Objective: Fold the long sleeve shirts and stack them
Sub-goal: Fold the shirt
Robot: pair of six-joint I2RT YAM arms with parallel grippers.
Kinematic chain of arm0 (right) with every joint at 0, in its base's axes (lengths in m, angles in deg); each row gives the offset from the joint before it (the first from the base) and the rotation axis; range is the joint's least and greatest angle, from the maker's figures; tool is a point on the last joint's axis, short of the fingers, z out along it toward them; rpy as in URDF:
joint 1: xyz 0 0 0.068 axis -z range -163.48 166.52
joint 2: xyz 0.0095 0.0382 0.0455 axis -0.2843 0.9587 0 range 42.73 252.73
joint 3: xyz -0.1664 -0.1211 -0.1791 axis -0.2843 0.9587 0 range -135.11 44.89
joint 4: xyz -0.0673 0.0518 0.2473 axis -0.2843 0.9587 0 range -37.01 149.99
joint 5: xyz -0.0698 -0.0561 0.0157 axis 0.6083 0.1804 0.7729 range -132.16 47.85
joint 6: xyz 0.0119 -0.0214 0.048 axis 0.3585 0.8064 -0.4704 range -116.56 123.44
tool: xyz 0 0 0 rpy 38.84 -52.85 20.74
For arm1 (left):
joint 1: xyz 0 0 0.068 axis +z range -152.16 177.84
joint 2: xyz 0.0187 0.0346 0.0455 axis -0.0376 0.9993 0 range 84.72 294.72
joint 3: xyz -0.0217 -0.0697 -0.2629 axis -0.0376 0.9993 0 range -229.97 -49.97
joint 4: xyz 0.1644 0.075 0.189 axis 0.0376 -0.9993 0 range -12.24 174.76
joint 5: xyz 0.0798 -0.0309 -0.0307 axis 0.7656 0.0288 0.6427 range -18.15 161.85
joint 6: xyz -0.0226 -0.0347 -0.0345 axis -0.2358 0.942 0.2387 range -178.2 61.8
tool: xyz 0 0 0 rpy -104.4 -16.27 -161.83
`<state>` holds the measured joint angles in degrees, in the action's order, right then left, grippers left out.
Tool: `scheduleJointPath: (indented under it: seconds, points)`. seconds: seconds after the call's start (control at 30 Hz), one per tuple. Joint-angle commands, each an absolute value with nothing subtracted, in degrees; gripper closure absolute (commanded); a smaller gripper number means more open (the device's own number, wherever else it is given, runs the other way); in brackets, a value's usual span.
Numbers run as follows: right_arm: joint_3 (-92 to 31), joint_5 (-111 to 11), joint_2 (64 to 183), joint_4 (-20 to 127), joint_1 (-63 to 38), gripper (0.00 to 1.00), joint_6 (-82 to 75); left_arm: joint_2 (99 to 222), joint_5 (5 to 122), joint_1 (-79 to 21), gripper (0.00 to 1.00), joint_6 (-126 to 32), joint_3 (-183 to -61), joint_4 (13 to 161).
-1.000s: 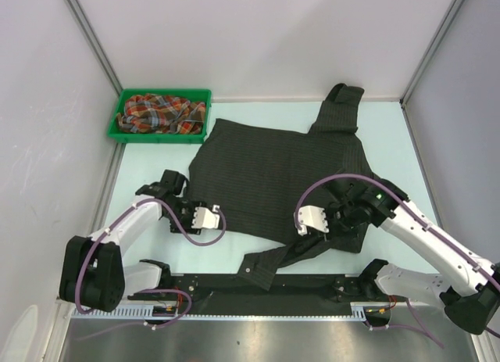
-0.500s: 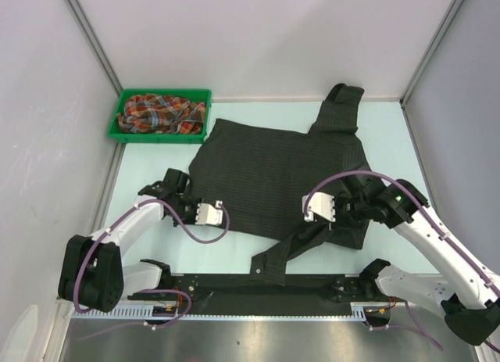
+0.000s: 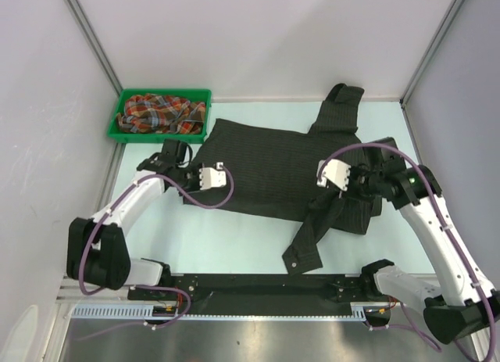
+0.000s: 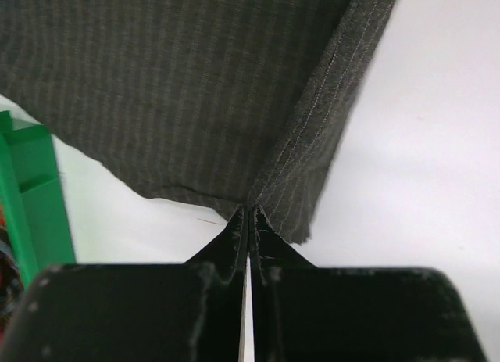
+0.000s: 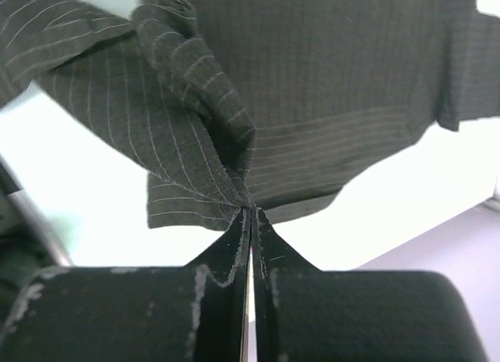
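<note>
Pale table (image 3: 234, 237) and blank white walls frame two robot arms gripping a black pinstriped shirt (image 3: 269, 166), which lies spread across the middle of the table. The left claw (image 4: 248, 215) is pressed together on the shirt's left edge, with a corner of cloth pinched between its tips. The right claw (image 5: 250, 212) is clamped the same way on a bunched fold at the shirt's right side.

Seen from above, the tips of both claws are masked by the white wrist cameras (image 3: 336, 174) and looping purple cables (image 3: 205, 206), so only the wrist views show the grips. One sleeve (image 3: 308, 235) trails toward the near edge, its cuff lying on the table. A dark flap (image 3: 342, 104) juts toward the back wall; whether it is a sleeve or a collar cannot be told. Buttons are too fine to make out.

At the back left, just beside the black shirt's corner, a green bin (image 3: 164, 91) holds the plaid shirt (image 3: 160, 113), crumpled so that its sleeves cannot be picked out. The left wrist view cuts the bin down to a green strip at the frame's edge.
</note>
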<state>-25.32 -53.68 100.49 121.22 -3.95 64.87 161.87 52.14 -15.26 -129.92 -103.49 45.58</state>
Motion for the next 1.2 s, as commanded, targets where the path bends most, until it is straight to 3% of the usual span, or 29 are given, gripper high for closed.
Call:
scheduleJointPath:
  seconds: [0.0, 0.3, 1.07, 1.13, 1.17]
  points:
    - [-27.6, -56.9, 103.4, 114.6, 1.7, 1.00, 70.4, 165.7, 51.8, -14.8, 1.00, -125.6, -108.3, 50.5]
    - [-27.2, -59.3, 111.7, 106.3, 5.9, 1.00, 73.4, 174.1, 53.8, -14.7, 1.00, -124.2, -111.7, 53.5]
    - [-20.9, -59.7, 125.1, 86.1, 6.2, 1.00, 74.5, 178.9, 56.5, -14.3, 1.00, -121.4, -110.2, 58.0]
    - [-20.3, -58.9, 126.0, 86.7, 6.2, 0.99, 74.2, 179.6, 57.0, -14.1, 0.95, -119.6, -111.0, 58.0]
    - [-19.5, -57.1, 126.3, 86.8, 6.2, 0.93, 73.6, 179.9, 57.2, -14.0, 0.90, -118.9, -111.4, 57.4]
